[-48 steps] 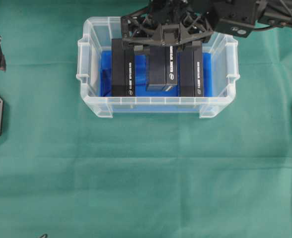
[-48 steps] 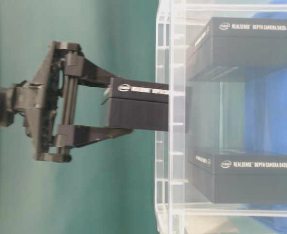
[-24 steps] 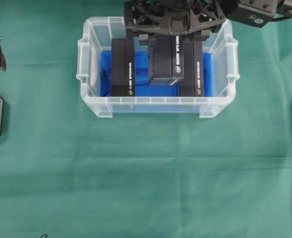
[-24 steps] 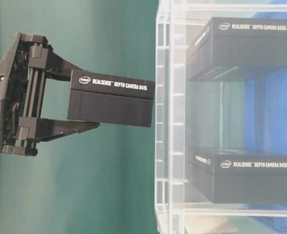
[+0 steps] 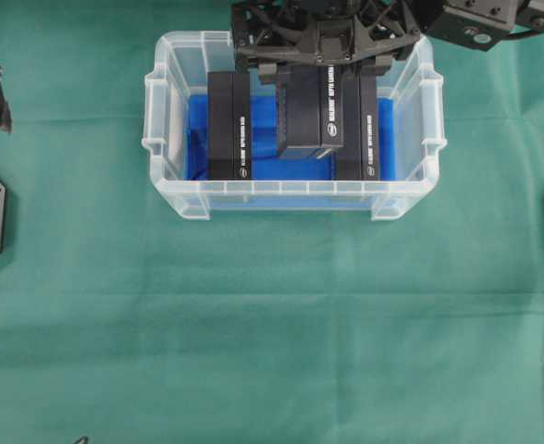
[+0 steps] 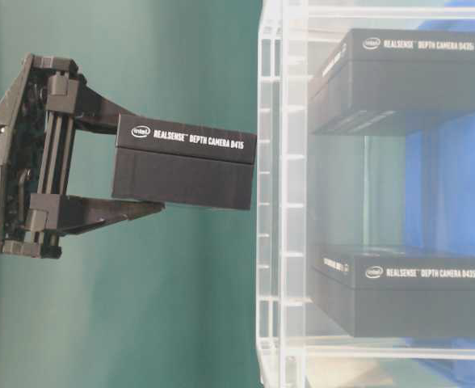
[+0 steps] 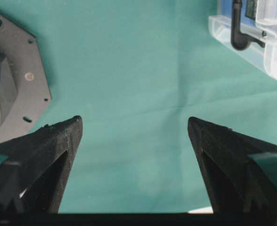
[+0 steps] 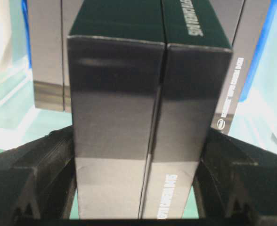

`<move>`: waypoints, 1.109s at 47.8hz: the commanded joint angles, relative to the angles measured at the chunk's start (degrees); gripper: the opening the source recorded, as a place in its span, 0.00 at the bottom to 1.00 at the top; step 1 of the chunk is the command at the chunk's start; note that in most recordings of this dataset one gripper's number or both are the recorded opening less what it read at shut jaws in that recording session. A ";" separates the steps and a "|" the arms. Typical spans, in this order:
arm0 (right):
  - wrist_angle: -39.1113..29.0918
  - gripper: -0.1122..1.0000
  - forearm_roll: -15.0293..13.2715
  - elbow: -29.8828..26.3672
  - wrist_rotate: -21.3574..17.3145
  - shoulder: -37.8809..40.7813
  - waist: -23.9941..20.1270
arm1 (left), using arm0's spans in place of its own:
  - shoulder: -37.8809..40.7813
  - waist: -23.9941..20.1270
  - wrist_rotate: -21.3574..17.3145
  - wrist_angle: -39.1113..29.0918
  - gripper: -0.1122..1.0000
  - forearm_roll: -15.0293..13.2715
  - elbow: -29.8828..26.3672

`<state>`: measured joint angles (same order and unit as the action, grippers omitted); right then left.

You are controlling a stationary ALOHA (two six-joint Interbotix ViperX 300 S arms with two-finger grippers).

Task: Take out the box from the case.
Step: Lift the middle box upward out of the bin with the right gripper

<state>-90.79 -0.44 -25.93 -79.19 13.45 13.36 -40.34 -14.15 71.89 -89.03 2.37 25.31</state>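
Note:
My right gripper (image 5: 320, 72) is shut on a black box (image 5: 311, 111) printed with white lettering, holding it by its long sides. The side view shows this box (image 6: 185, 162) lifted above the rim of the clear case (image 6: 270, 242), with the right gripper (image 6: 140, 166) behind it. The right wrist view is filled by the box (image 8: 138, 103), a finger (image 8: 44, 165) pressing on each side. The case (image 5: 290, 199) has a blue cloth (image 5: 263, 168) on its bottom. My left gripper (image 7: 134, 125) is open over bare green cloth, far from the case.
Two more black boxes (image 5: 228, 125) (image 5: 358, 129) stand inside the case, left and right of the gap. Green cloth (image 5: 272, 324) covers the table. An arm base plate (image 7: 11, 94) lies left of my left gripper, and a case corner (image 7: 265, 47) shows upper right.
The right gripper has raised the middle box from between the other two and out above the case rim. Over the last half second it has hardly moved. The left gripper has stayed open.

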 commanded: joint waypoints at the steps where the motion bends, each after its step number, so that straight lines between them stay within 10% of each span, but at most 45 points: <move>1: 0.09 0.71 -0.09 -1.67 0.35 -2.81 0.00 | 0.09 0.00 0.00 0.09 0.94 0.18 -0.62; 53: 1.14 0.71 -0.44 -1.58 0.44 -2.72 0.00 | 0.09 0.00 -0.09 0.09 0.94 0.18 -0.62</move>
<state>-89.91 -0.70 -25.93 -79.01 13.45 13.36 -40.34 -14.15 71.81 -89.12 2.37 25.31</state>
